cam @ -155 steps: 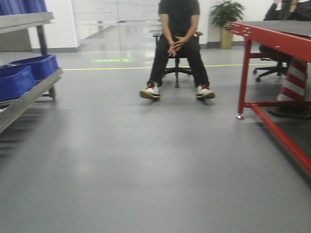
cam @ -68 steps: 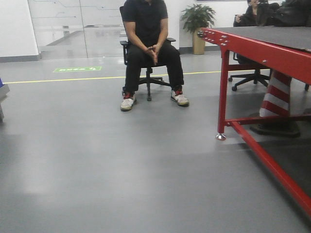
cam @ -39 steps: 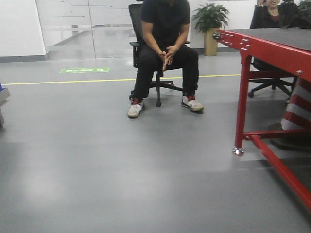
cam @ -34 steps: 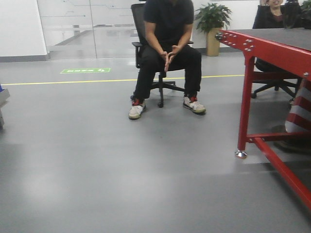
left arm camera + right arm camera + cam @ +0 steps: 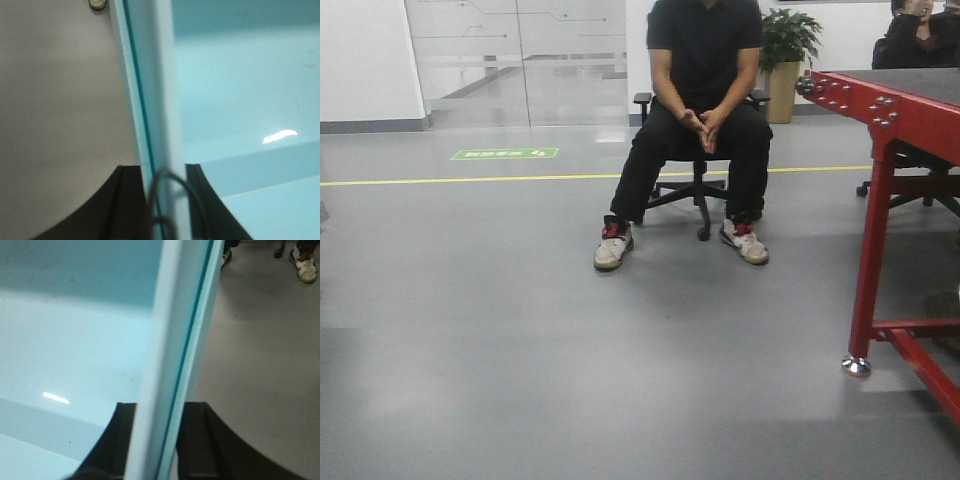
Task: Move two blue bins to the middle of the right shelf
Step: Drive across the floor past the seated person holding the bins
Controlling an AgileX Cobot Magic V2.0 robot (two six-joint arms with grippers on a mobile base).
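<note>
Two claws each straddle one thin, smooth wall of the blue bins (image 5: pixel 240 100). The left claw (image 5: pixel 165 175) and the right claw (image 5: pixel 157 412) press black fingers to both faces, parted only by the wall. The glossy pale plastic shows two layers with a dark seam between them. The bins sit between the arms over the grey floor (image 5: pixel 520 350). Two seated people (image 5: pixel 700 100) and one red bench (image 5: pixel 890 110) are ahead.

Office-like lab hall, grey floor (image 5: pixel 500 360), red workbench (image 5: pixel 880 105), glass partition (image 5: pixel 520 50), potted plant (image 5: pixel 790 35)
</note>
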